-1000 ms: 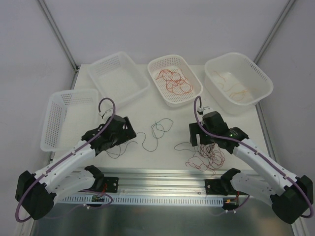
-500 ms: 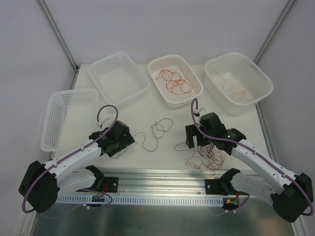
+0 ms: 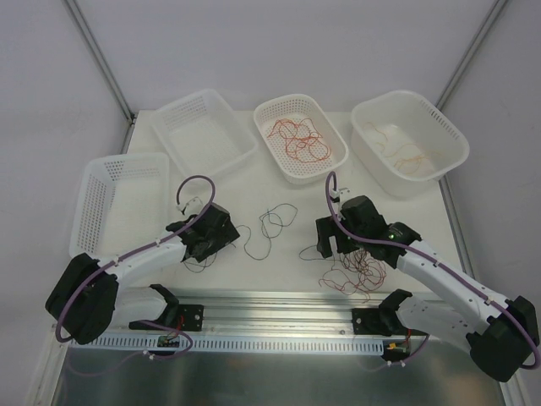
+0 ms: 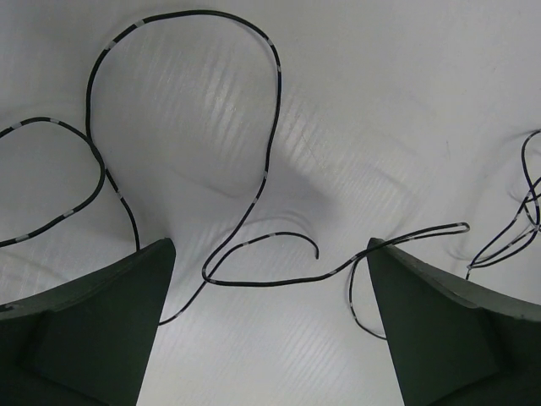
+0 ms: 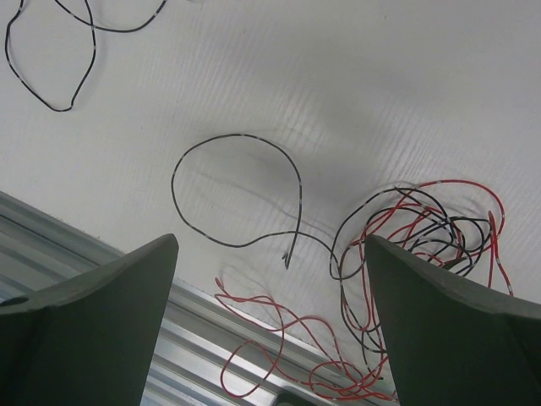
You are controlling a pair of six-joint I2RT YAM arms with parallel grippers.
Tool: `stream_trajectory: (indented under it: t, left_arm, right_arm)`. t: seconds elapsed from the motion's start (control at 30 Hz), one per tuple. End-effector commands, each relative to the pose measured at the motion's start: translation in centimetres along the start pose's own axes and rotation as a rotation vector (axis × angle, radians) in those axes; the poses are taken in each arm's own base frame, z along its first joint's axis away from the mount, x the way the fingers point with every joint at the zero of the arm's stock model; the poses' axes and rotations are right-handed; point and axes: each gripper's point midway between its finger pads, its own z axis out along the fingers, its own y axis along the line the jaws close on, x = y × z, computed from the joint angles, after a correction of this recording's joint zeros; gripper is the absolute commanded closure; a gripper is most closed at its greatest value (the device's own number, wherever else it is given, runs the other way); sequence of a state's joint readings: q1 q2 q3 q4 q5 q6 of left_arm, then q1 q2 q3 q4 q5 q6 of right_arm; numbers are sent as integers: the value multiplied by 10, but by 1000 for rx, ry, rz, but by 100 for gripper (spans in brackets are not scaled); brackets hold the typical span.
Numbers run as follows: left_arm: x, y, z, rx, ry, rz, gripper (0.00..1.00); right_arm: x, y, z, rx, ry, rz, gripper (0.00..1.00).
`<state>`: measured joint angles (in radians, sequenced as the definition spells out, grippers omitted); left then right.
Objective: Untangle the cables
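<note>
Both jaw sets gape wide, empty: left gripper point(image 4: 270, 247) straddles a lone black cable point(image 4: 269, 161), right gripper point(image 5: 270, 244) hangs beside the red/black tangle point(image 5: 414, 228) on the table point(image 3: 279, 264), prob. to pick single strands for the baskets point(image 3: 292, 97).

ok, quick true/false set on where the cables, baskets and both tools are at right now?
1. The left tool and right tool are both open and hold nothing. True.
2. The red-and-black tangle lies by the left tool. False: it lies by the right tool, near the table's front edge.
3. The third basket from the left holds red cables. True.
4. The far-right basket is empty. False: it holds orange cables.
5. A black cable lies on the table in front of the left tool. True.
</note>
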<state>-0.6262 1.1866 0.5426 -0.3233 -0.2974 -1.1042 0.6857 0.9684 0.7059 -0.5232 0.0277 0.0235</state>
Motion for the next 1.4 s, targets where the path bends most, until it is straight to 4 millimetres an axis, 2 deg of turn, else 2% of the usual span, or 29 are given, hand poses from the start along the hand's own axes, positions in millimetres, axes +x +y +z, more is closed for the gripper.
stream_trajectory:
  t: [0.0,0.2,0.23,0.27,0.37,0.47,0.87,1.13,1.23,1.37]
  left_arm:
    - [-1,-1,1,-1,6,-6,1]
    - [-8,-17,-19,52,24,48,1]
    - [-6,-11,-23,23,39,66,1]
    - [-12,-16,-30,32,28,64,1]
    - [-18,-5,-40,-17,2,70,1]
    - [-25,8,-42,-81,-33,71,1]
    - [-27,31,-15,-248,2,57,1]
    - [-21,29,2,-247,58,69,1]
    - [-17,29,7,-247,77,76,4]
    - [-10,32,13,-266,108,88,16]
  right_arm:
    - [-5,5,-3,-23,-27,-10,3]
    - [-3,4,-3,-19,-17,-18,3]
    - [-4,5,-3,-21,-18,-17,3]
    - [-4,5,-3,-24,-17,-20,3]
    - [-4,6,-2,-25,-15,-21,3]
    - [-4,7,0,-25,-12,-22,3]
    - [4,5,-1,-20,5,-39,3]
    - [4,8,2,-28,13,-40,3]
    - [4,7,1,-28,11,-40,3]
    - [6,6,2,-23,14,-42,3]
